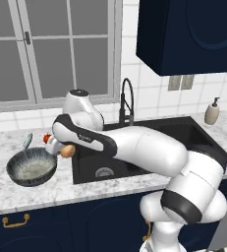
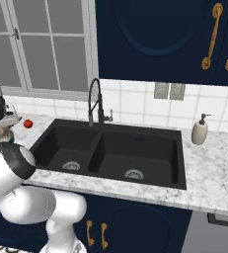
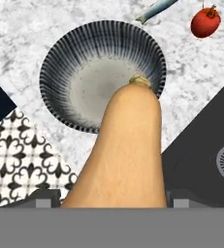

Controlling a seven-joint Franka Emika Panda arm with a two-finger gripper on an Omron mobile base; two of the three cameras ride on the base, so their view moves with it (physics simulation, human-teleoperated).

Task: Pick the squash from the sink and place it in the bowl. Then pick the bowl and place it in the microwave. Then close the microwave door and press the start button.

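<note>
My gripper [image 1: 61, 147] is shut on the tan-orange squash [image 1: 68, 150], held above the counter between the sink [image 1: 93, 165] and the bowl [image 1: 31, 167]. In the hand view the squash [image 3: 125, 150] rises between the fingertips [image 3: 45, 198]. Its stem end points over the inside of the striped, pale-centred bowl [image 3: 65, 63] below. The black double sink [image 2: 115, 153] holds nothing that I can see. The microwave and its door are out of view.
A small red tomato [image 3: 205, 22] and a blue-grey utensil [image 3: 154, 8] lie on the marble counter behind the bowl. The coil faucet [image 1: 127, 103] stands behind the sink, a soap dispenser [image 1: 212, 112] at its right. A dark cabinet [image 1: 188, 34] hangs above.
</note>
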